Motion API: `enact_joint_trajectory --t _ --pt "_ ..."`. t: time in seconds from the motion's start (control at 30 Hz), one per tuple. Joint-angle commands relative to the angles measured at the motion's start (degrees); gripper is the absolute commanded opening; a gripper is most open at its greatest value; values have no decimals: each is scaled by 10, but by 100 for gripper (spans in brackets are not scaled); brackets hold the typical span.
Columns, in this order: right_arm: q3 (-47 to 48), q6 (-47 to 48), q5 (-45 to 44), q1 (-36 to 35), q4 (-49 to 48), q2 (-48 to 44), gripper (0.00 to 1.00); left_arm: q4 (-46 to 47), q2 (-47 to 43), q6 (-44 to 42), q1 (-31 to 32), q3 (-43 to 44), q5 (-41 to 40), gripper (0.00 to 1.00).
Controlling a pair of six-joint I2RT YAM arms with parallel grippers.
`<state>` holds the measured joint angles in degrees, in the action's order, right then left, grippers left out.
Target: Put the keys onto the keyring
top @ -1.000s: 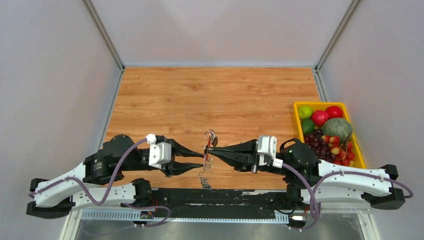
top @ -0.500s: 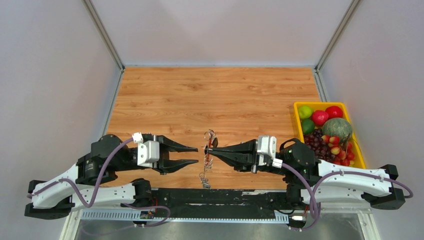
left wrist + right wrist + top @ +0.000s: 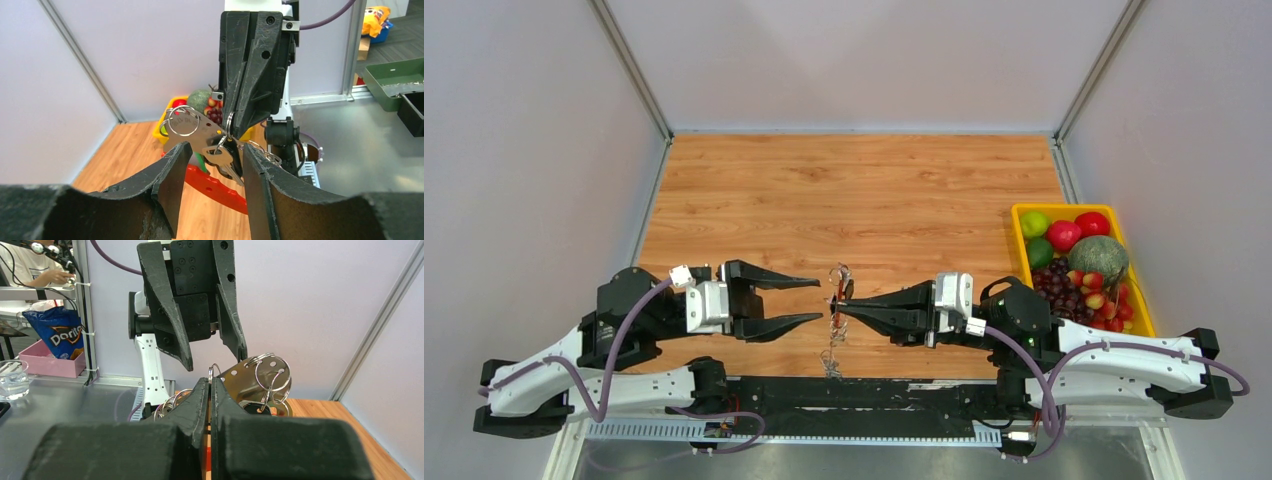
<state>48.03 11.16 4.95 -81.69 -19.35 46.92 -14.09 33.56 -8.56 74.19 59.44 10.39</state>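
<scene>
Holding the keyring (image 3: 836, 300) clear of the surface, the right gripper (image 3: 837, 310) is clamping shut on it over the middle of the near edge of the bench (image 3: 844, 190) in the top view. The silvery chain (image 3: 831, 350) is dangling towards that edge. The left gripper (image 3: 820, 300) is facing it with jaws standing open, tips just beside the bunch but apart from it, carrying nothing. A yellow fruit tray (image 3: 1020, 212) is sitting at the bench's right edge, well apart.

Left wrist view: the open fingers (image 3: 172, 172) are framing the bunch. A perforated metal plate (image 3: 200, 131) with split rings is hanging at the right gripper's closed tips, the keys (image 3: 223, 161) are hanging below it, and the red loop (image 3: 215, 187) is showing lower down. Whether the keys are threaded onto the loop or only bunched against it cannot be told.

Right wrist view: the right fingers (image 3: 200, 400) are pressing together on a thin split ring (image 3: 212, 371), the plate just beside them. The left gripper is gaping wide above.

Judgement: the left arm is lining up for a grasp on a key or ring while the right is presenting the bunch. The next move is calling for a fine, centred closure on one small piece, with the right arm holding steady so the dangling parts are not swinging.
</scene>
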Motion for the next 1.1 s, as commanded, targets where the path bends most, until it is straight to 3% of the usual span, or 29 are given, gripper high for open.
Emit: enact_joint_trajectory --t 0.0,0.23,0.7,1.07 --pt "13 -12 15 -2 -25 -3 0 38 23 -22 2 13 8 53" --pt "13 -11 11 -2 -23 -9 0 39 53 -18 2 19 35 52" --pt "13 -12 -1 -3 -16 -13 0 32 60 -13 2 23 51 21" --pt "17 -17 -5 -2 -13 1 0 48 46 -13 2 10 51 24"
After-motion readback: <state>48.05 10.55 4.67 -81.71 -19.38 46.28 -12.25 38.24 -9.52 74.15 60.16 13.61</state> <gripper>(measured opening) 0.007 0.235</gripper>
